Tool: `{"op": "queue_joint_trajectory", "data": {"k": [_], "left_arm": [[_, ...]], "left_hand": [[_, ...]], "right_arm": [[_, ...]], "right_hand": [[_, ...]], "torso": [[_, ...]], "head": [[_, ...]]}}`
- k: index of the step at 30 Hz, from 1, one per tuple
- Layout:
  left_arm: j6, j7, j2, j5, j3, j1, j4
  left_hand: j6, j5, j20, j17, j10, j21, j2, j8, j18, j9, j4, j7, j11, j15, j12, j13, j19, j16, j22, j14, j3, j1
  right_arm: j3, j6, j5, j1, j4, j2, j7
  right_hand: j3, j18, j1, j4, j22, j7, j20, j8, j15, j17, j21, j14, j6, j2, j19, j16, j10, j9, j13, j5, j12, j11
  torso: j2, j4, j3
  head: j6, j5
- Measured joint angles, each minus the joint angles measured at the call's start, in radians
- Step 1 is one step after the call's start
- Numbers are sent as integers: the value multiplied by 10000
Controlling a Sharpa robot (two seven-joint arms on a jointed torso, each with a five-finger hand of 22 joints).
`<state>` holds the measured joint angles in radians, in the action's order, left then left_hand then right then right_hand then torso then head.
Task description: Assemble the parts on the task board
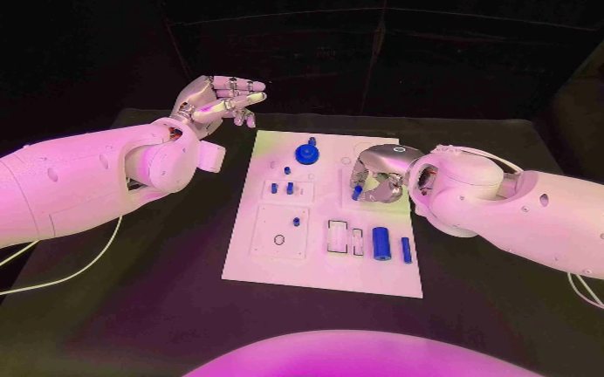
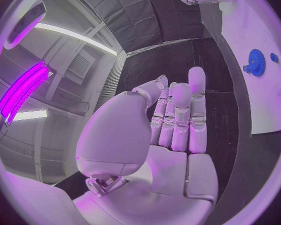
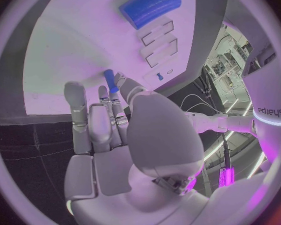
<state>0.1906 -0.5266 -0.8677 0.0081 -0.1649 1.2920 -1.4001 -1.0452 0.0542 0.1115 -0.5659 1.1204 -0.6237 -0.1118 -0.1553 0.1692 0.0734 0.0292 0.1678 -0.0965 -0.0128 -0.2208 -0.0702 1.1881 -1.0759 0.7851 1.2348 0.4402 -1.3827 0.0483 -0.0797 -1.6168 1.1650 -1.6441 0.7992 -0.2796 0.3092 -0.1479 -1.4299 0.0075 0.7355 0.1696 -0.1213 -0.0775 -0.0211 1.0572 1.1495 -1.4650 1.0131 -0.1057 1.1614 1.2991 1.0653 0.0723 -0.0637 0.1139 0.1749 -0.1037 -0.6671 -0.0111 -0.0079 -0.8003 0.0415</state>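
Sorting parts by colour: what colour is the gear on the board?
Blue; the gear shows best in the left wrist view.

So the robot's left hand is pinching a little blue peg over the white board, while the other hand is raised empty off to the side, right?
Not quite: the sides are swapped. The right hand pinches the small blue peg over the white board, as the right wrist view shows. The left hand is the one raised empty off to the side, seen in the head view.

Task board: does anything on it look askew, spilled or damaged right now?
Nothing stands out. The white task board lies flat on the black table, its small blue parts orderly. The right hand pinches a small blue peg over the board; the left hand hovers open beyond it.
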Motion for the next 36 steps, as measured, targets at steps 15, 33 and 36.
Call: {"op": "queue_joint_trajectory", "data": {"k": [15,33,36], "left_arm": [[-17,3,-3,0,0,0,0],[-26,9,3,0,0,-1,39],[-27,9,9,0,0,-1,58]], "left_hand": [[0,0,0,-1,0,0,0,0,0,1,0,0,0,0,0,0,0,0,1,0,0,0],[0,0,0,-29,0,0,0,0,0,-7,0,0,0,0,0,0,0,0,-9,0,0,0],[0,0,0,-29,0,0,0,0,0,-7,0,0,0,0,0,0,0,0,-9,0,0,0]], "right_arm": [[2,-27,-23,-46,7,-63,-99],[-7,-1585,-333,-74,-846,580,-62],[-20,-1829,-332,-40,-1165,739,-29]], "right_hand": [[490,0,7,125,735,-159,109,-148,163,390,473,-22,650,175,349,273,878,10,-5,-7,71,185],[1202,1,-338,-255,1121,-202,249,-202,232,399,732,-17,972,378,489,361,1263,21,-29,-426,10,286],[1203,0,-338,-255,1121,-202,249,-201,232,401,732,-17,972,378,488,369,1263,10,-28,-443,10,286]], "torso": [[-7,0,-6],[28,0,-8],[30,0,-11]], "head": [[-59,12],[11,-6],[30,-8]]}}
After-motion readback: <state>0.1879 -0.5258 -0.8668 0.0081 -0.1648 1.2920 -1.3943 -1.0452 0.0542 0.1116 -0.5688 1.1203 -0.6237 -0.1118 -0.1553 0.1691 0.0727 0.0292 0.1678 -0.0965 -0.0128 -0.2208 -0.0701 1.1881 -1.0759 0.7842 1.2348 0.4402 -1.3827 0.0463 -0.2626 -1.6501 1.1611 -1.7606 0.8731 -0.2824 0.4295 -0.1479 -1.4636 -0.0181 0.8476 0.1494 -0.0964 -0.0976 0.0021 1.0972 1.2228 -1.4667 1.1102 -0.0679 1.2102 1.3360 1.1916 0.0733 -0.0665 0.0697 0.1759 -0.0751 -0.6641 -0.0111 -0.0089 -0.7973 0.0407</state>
